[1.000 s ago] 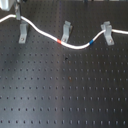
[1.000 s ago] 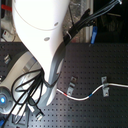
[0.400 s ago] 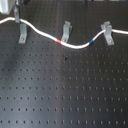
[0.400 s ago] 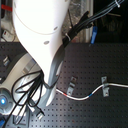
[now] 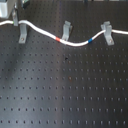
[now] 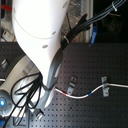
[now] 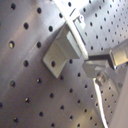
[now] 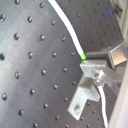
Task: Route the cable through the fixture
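Note:
The cable (image 5: 75, 43) is a thin white cord with a red band (image 5: 58, 38) and a blue band (image 5: 90, 39). It crosses the black board from the first exterior view's left edge to its right edge. It passes the left fixture (image 5: 21, 36), dips past the foot of the middle fixture (image 5: 66, 30) and runs across the right fixture (image 5: 106, 33). My gripper (image 5: 15, 16) is at the far left end, shut on the cable. In both wrist views a grey finger (image 7: 102, 62) (image 8: 105, 70) meets the cable (image 7: 75, 35) (image 8: 67, 30) beside a fixture (image 7: 59, 52) (image 8: 85, 97).
The black perforated board (image 5: 65, 90) stretches toward the near edge in the first exterior view. In the second exterior view the white arm (image 6: 40, 45) and its black hoses (image 6: 25, 92) hide the board's left part and the left fixture. Cluttered shelving stands behind.
The arm has shifted only slightly. The cable lies much as before across the three fixtures.

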You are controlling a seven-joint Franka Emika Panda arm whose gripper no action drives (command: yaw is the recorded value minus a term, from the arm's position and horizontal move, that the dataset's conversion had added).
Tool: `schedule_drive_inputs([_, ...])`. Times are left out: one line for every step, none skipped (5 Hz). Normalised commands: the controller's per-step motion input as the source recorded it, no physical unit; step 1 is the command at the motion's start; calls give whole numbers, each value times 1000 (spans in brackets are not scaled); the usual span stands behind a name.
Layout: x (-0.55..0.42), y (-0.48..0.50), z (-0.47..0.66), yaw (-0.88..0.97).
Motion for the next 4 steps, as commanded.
schedule_drive_inputs([-144, 121, 195, -80])
schedule_drive_inputs([-206, 26, 345, -40])
schedule_drive_inputs([-198, 17, 289, -9])
schedule_drive_inputs([-182, 5, 115, 0])
